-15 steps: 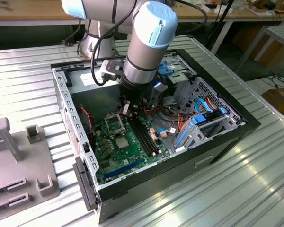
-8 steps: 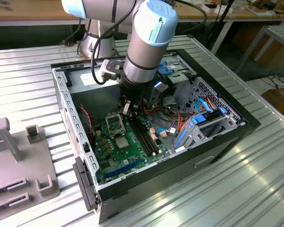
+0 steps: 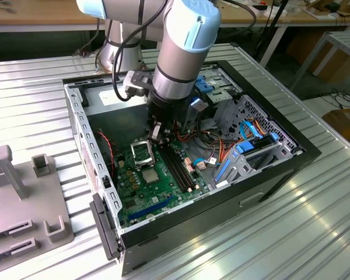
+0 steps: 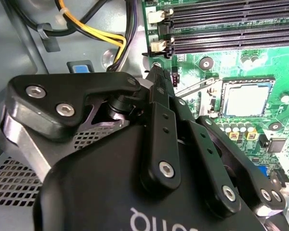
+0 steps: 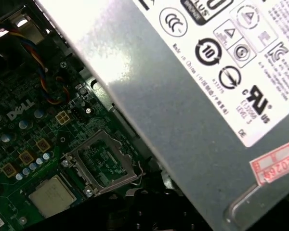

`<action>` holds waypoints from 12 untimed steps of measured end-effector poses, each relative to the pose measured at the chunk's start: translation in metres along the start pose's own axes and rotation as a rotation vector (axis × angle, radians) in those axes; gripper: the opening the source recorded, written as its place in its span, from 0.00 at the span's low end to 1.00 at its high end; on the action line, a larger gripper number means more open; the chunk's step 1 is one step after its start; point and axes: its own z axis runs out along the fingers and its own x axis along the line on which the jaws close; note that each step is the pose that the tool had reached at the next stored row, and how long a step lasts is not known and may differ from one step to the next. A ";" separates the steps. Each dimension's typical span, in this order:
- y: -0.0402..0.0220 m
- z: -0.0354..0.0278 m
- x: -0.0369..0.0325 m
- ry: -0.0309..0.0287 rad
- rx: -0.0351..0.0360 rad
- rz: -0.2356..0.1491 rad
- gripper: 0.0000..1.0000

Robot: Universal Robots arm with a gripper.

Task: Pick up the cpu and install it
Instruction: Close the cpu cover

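Grey-green socket [image 5: 98,159] on the board [image 5: 19,144] reads filled to us, with the cpu lying in it. Gripper [image 3: 156,135] is down inside the case [image 3: 76,116], just beside the socket, fingers drawn together on nothing. Case also holds the PSU [image 5: 192,96] and cables [image 4: 86,29] (square chip [image 5: 53,195] in the socket is our cpu).
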 end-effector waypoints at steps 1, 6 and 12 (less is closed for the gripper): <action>0.0001 -0.0007 0.0000 0.0001 -0.0001 0.000 0.11; 0.0004 -0.0053 -0.0003 0.0006 -0.0003 0.000 0.11; 0.0006 -0.0080 -0.0005 0.0069 0.0043 0.000 0.11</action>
